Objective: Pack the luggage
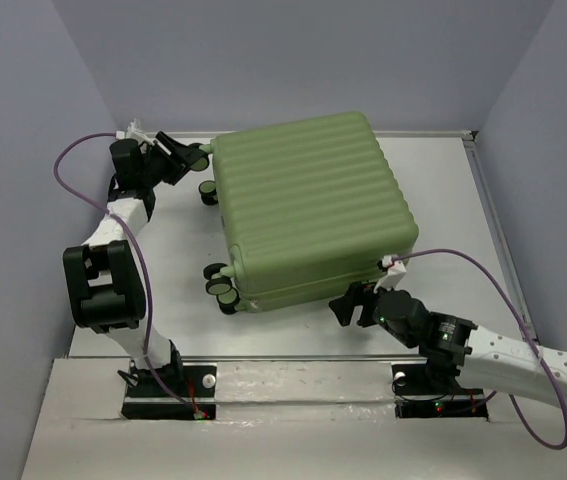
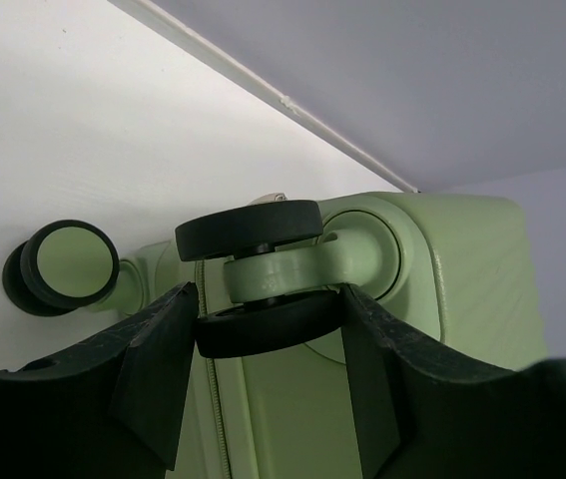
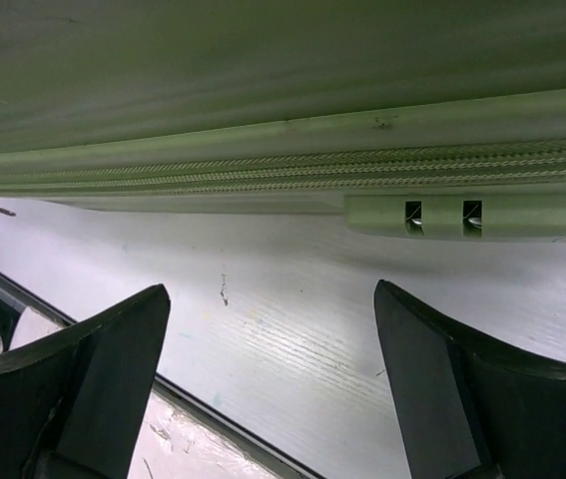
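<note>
At the far-left corner of the luggage [image 1: 308, 210], my left end effector [image 2: 268, 297] brackets a wheel [image 2: 248, 228]; I cannot tell if it grips. Right end effector [image 3: 273, 299] hangs released beside the near edge, over worktop [image 1: 173, 300].

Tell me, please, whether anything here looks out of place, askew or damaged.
Nothing looks damaged or spilled. The closed luggage lies skewed, its sides at an angle to the table edges. Also unusual: the left gripper has its fingers straddling one caster wheel at its far-left corner, not a handle.

The ribbed sage-green luggage [image 1: 308, 205] lies flat and closed, slightly askew.
</note>
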You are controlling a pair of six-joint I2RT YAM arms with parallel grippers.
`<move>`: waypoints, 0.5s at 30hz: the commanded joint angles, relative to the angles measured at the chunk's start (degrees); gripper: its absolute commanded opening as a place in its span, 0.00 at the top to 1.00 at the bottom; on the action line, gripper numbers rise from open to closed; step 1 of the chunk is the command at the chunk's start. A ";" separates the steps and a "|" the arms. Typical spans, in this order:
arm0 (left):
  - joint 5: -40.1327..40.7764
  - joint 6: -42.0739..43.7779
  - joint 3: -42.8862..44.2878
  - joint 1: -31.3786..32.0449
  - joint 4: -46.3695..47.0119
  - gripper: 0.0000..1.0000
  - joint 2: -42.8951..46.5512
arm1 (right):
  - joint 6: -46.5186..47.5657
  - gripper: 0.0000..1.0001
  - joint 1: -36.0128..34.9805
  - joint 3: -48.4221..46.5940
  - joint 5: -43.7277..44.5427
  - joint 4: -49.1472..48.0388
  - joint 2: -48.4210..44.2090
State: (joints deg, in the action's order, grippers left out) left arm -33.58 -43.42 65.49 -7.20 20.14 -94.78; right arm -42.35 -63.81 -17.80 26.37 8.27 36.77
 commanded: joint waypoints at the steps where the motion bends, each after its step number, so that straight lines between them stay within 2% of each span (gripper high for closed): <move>1: -2.37 -1.58 0.52 0.87 6.84 0.94 0.82 | -0.19 0.14 1.14 -0.91 3.51 -1.95 -0.21; 5: -0.52 -1.06 -2.56 0.87 8.25 0.94 4.07 | 1.21 0.19 6.40 -2.76 3.69 -1.50 -0.04; 8: 1.50 -1.84 -6.51 0.96 9.04 0.94 8.02 | 4.37 0.23 13.08 -5.21 1.06 -1.86 1.63; 13: 3.43 -2.81 -14.24 2.37 9.22 0.94 16.46 | 12.09 0.31 25.02 -9.44 -8.16 -8.26 8.04; 15: 3.78 -2.55 -17.40 2.80 8.26 0.94 20.75 | 13.43 0.34 27.76 -11.28 -12.46 -12.73 11.37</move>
State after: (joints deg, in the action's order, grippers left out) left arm -26.00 -45.39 52.51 -6.70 25.52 -84.18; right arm -35.62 -42.48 -22.63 20.40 8.97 43.83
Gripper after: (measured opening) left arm 0.640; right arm 0.685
